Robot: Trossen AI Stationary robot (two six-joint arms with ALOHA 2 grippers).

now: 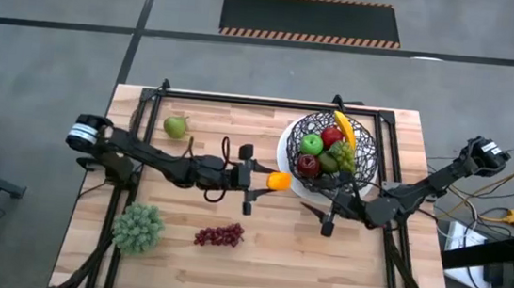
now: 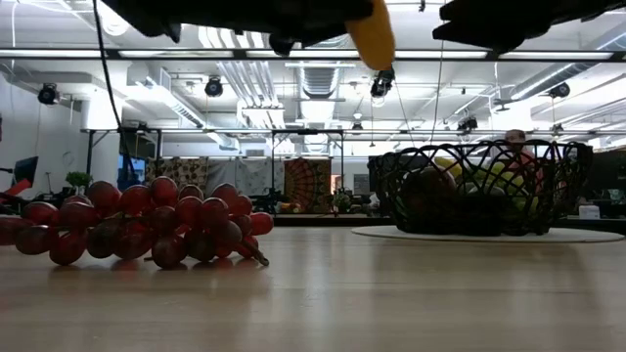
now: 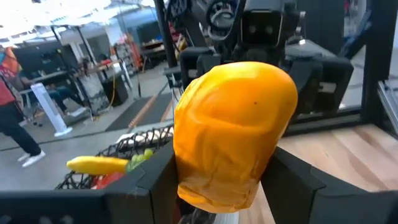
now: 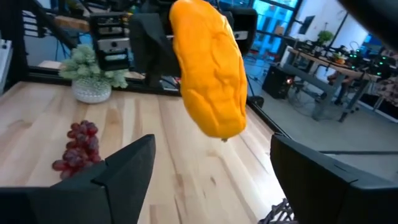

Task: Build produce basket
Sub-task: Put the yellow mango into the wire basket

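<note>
An orange-yellow oblong fruit sits in my left gripper, which is shut on it just left of the basket. The basket is black wire mesh on a white plate. It holds a red apple, a green apple, a banana and green grapes. My right gripper hovers open near the basket's near side, touching nothing. On the table lie a pear and purple grapes. My left gripper pinches the orange-yellow fruit between its two fingers, which reach level from the table's left. The fruit is lifted clear of the table and stands roughly upright. Its narrow lower end hangs free.
A frilly pale-green leafy bunch stands near the table's near-left corner. A black frame runs along the table's edges. Bare wood lies between the purple grapes and the basket.
</note>
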